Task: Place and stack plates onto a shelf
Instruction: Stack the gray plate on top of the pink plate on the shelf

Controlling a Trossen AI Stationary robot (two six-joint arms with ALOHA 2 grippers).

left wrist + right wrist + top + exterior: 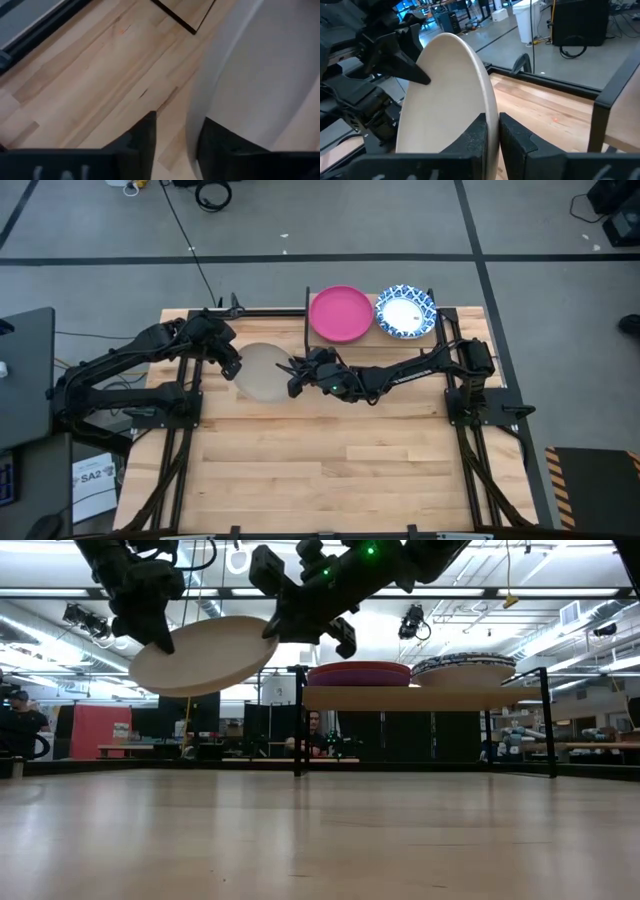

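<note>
A cream-coloured plate hangs in the air left of the shelf, and both faces that show are cream. My right gripper is shut on its right rim. My left gripper is at the plate's left rim. Its fingers stand on either side of the rim, and bare wood shows in the gap beside one finger. A magenta plate and a blue-patterned white plate lie on the shelf. In the low view each one tops a low stack. My right gripper pinches the plate's rim on the side toward the shelf, one finger on each face. The fingers come roughly level from the table's right. The plate is lifted clear of the table and tilted, its left side lower.
The shelf's black legs stand just right of the held plate. Bare tabletop stretches toward the near edge. Arm frames flank the table on both sides. People show in the room beyond the table.
</note>
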